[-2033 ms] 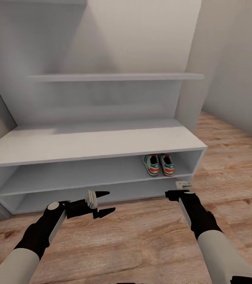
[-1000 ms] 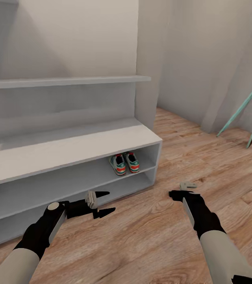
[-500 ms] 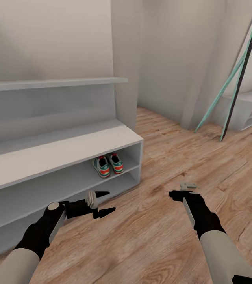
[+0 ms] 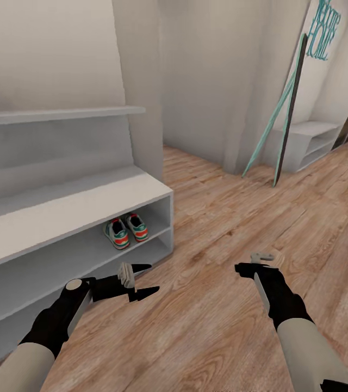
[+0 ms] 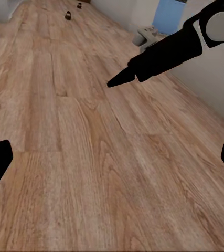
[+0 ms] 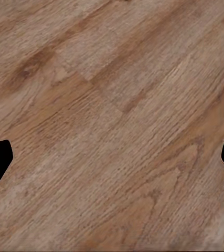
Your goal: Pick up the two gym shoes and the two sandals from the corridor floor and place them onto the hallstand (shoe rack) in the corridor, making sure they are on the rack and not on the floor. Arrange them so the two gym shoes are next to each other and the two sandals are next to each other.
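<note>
The two gym shoes (image 4: 125,232) stand side by side on the upper shelf row of the pale grey hallstand (image 4: 76,209), near its right end. My left gripper (image 4: 153,279) hovers open over the corridor floor (image 4: 217,228) in front of the rack, nothing between its fingers. My right gripper (image 4: 248,264) hangs open and empty over bare planks further right. Far down the floor in the left wrist view lie two small dark things (image 5: 68,15) that look like the sandals, too small to make out. My right arm (image 5: 169,50) crosses that view.
A wall corner (image 4: 141,130) rises just right of the hallstand. A mint leaning frame (image 4: 269,130) and a dark pole (image 4: 289,120) stand against the far wall beside a plain low white shelf unit (image 4: 310,142). Open wood floor stretches to the right.
The whole view has swung to the right, so the hallstand and gym shoes slid left in the picture and the far corridor came into sight. Both arms hold the same pose.
</note>
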Controlling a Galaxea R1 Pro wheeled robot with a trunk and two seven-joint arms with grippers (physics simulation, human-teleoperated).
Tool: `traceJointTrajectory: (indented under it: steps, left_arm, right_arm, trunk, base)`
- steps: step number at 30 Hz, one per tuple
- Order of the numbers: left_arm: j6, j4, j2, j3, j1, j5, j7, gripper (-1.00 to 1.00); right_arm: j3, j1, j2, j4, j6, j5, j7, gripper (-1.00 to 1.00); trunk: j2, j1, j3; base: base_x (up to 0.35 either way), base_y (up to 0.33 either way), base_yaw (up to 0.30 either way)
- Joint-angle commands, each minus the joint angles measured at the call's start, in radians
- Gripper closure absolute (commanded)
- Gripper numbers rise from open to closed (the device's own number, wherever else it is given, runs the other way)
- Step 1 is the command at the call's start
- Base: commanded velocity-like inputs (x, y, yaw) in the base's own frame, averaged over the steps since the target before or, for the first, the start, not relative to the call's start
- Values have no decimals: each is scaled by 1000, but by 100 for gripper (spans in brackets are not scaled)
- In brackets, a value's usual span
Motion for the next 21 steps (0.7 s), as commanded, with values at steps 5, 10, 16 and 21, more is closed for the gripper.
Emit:
traceJointTrajectory:
  steps: [5,10,16,21]
  left_arm:
    - [2,0,1,-3,-1,7,0,-100]
    - [2,0,1,-3,-1,7,1,-100]
    - [2,2,1,-3,-1,7,1,-100]
    - [2,3,1,-3,-1,7,1,-100]
  right_arm:
    - [-12,-1,0,-1,5,9,2,-100]
    - [-13,-1,0,-1,5,9,2,-100]
    - [-13,-1,0,-1,5,9,2,-100]
    - [-13,-1,0,-1,5,9,2,-100]
  trunk:
    - [1,-2,22]
    - [2,-5,44]
    - [3,-7,71]
    - [5,-10,93]
  base:
    - [0,0,-290]
    - [0,0,-290]
    - [0,0,-290]
    - [0,0,-290]
